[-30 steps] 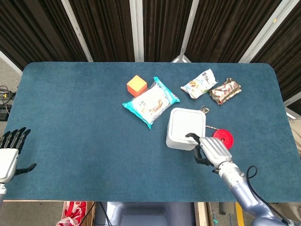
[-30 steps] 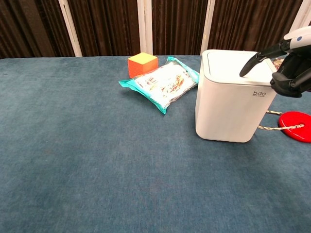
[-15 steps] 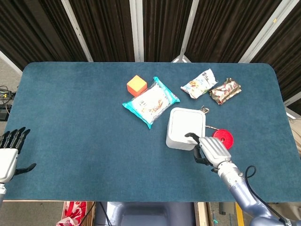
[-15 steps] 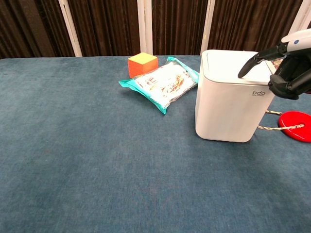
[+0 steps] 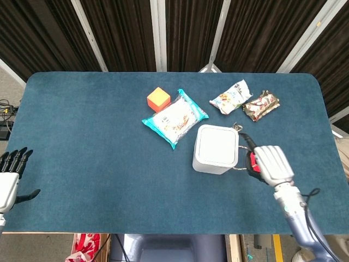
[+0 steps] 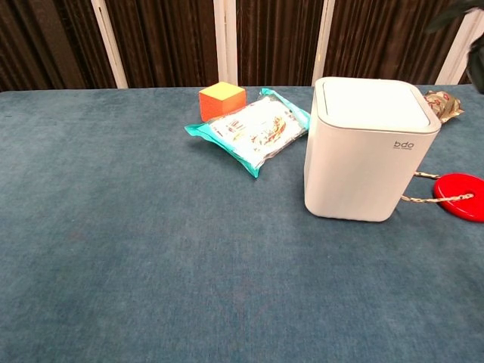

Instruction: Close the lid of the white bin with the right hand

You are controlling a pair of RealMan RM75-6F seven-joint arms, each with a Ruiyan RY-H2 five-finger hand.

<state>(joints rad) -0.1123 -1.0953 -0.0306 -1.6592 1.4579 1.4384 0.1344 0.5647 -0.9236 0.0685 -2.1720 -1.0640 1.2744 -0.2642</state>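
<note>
**Where things sit on the table**

The bin [image 5: 216, 149] stands right of the table's [image 5: 82, 136] middle, toward the near edge, its lid [image 6: 370, 105] lying flat on top. Behind it to the left lies a flat packet [image 5: 175, 118], and the cube [image 5: 158, 99] sits just beyond that packet's left end. Two snack bags [image 5: 231, 96] [image 5: 261, 105] lie side by side behind the bin to the right. The disc [image 6: 458, 196] rests just right of the bin, with the right hand [image 5: 268, 165] above it. The left hand [image 5: 11, 177] is at the table's near left edge.
</note>
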